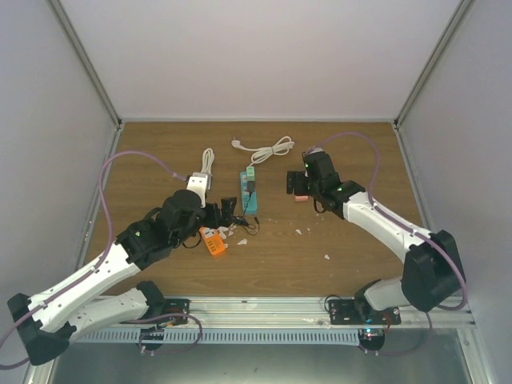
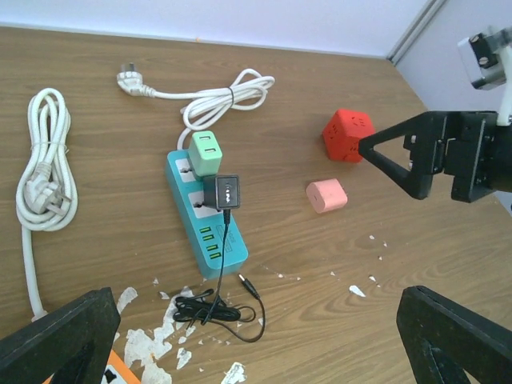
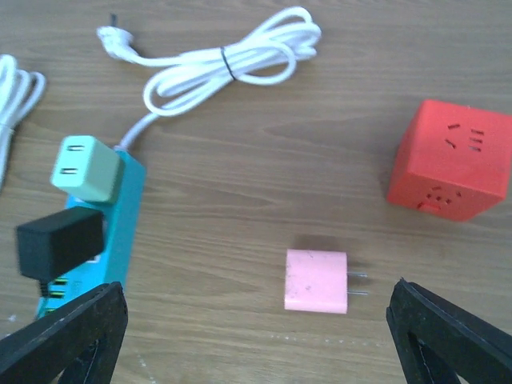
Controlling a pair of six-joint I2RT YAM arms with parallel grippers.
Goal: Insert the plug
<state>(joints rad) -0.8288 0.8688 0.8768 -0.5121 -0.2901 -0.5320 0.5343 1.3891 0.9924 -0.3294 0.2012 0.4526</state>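
left arm [image 1: 104,264] toward 1 o'clock, left jaws wide apart, empty | right arm [image 1: 376,218] toward 10 o'clock, right jaws apart, empty

The black plug [image 2: 222,192] sits in the blue power strip [image 2: 232,252], next to a green plug [image 2: 206,152]. Its thin wire [image 2: 196,308] lies curled on the tabletop [image 2: 320,280]. A pink plug [image 2: 326,195] and a red cube [image 2: 347,134] lie to the right.

A red cube socket [image 3: 452,160] and a pink two-prong adapter [image 3: 316,280] lie apart right of the table's [image 1: 280,272] middle. A bundled white cord [image 3: 232,60] lies near the far edge. A pale green adapter [image 3: 84,168] sits on a teal power strip [image 2: 228,252].
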